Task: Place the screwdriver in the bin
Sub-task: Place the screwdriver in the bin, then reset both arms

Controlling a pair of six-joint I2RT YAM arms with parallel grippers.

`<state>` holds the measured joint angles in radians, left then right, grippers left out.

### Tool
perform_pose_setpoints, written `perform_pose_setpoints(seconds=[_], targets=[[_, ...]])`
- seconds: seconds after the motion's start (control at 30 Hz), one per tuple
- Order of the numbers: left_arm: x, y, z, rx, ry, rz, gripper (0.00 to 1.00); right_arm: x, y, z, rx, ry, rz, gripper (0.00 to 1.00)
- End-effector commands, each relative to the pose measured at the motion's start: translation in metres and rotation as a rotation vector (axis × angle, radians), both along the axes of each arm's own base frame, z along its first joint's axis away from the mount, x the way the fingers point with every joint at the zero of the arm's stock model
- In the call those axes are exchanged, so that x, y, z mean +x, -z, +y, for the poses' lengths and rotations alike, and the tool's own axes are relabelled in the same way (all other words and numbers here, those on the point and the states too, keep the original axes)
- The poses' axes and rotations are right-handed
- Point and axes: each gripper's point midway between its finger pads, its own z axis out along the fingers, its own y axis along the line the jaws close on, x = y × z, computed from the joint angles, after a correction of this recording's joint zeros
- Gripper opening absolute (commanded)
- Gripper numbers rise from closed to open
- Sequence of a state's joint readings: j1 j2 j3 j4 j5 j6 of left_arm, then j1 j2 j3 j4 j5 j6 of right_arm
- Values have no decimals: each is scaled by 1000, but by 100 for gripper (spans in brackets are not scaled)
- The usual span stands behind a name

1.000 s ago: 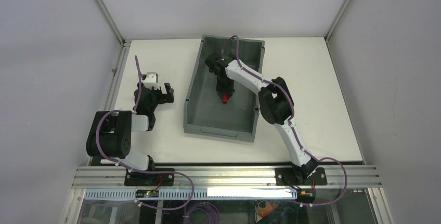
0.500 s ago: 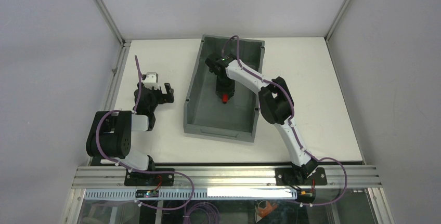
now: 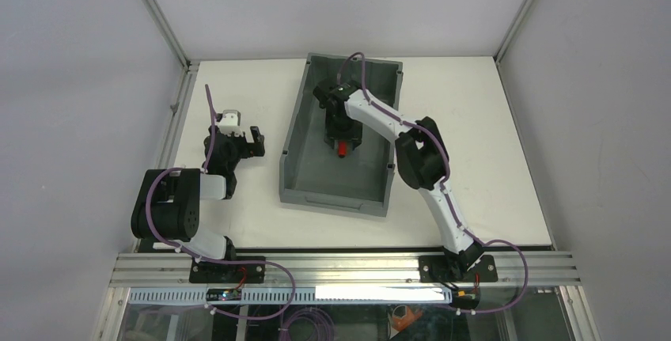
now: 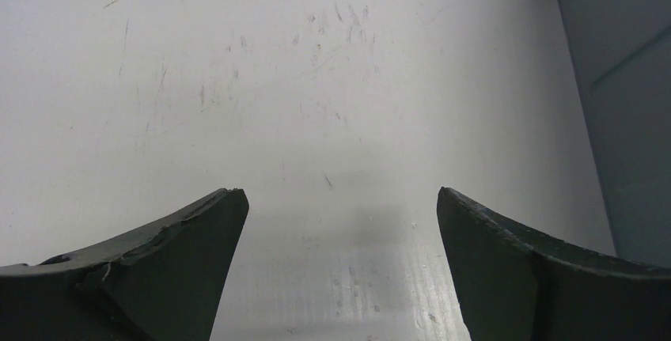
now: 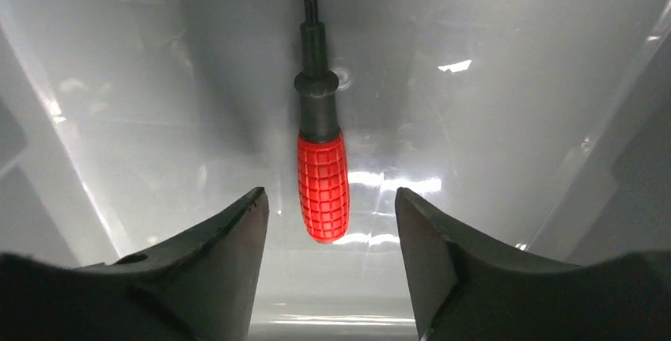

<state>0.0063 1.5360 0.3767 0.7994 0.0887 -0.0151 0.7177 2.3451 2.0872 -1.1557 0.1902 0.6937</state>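
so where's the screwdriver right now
In the top view the screwdriver lies inside the bin, near its middle; the right wrist view shows its red handle between the right gripper's open fingers, touching neither.

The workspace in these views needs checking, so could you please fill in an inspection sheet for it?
Surface: white table, lightly scuffed in the left wrist view.
Job's things: screwdriver inside the grey bin, apparently lying on its floor, red handle towards the near side.
Clutter: nothing seen.
Grippers: right gripper open, low in the bin, with a gap on each side of the handle; left gripper open and empty over bare table, left of the bin.
Cables: purple cables run along both arms and loop below the rail.
Surroundings: plain grey walls around the table.
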Motion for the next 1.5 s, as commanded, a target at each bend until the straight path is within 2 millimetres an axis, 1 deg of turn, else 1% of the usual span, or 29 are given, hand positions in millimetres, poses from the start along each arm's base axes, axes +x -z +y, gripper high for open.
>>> perform_pose_setpoints(seconds=[0.0, 0.2, 0.27, 0.4, 0.47, 0.53, 0.63, 0.73, 0.8, 0.97, 1.03, 1.07, 1.1, 1.27, 1.37, 1.47], targets=[[2, -16, -6, -15, 24, -54, 99, 16, -86, 8, 119, -16, -166, 64], [2, -15, -6, -15, 23, -54, 99, 17, -132, 7, 168, -52, -246, 73], [2, -16, -6, -15, 23, -54, 99, 17, -146, 3, 172, -62, -275, 79], [2, -16, -6, -15, 22, -54, 99, 17, -174, -10, 166, -75, -337, 94], [2, -15, -6, -15, 24, -54, 99, 17, -188, -20, 159, -74, -369, 99], [2, -16, -6, -15, 23, -54, 99, 17, -204, -32, 157, -72, -405, 99], [2, -16, -6, -15, 23, -55, 99, 16, -223, -53, 148, -63, -447, 99], [2, -16, -6, -15, 24, -55, 99, 15, -237, -78, 125, -48, -485, 99], [2, -16, -6, -15, 23, -54, 99, 16, -245, -99, 112, -23, -511, 99], [2, -16, -6, -15, 24, -54, 99, 11, -258, -152, 103, 37, -564, 99], [2, -16, -6, -15, 22, -55, 99, 10, -255, -171, 88, 60, -569, 99], [2, -16, -6, -15, 23, -54, 99, 7, -259, -181, 85, 67, -587, 99], [2, -16, -6, -15, 23, -55, 99, 6, -254, -190, 74, 78, -580, 99], [2, -16, -6, -15, 24, -54, 99, -7, -245, -233, 60, 136, -593, 99], [2, -16, -6, -15, 23, -54, 99, -17, -228, -252, 45, 164, -579, 99], [2, -15, -6, -15, 22, -54, 99, -27, -215, -266, 30, 187, -574, 99]])
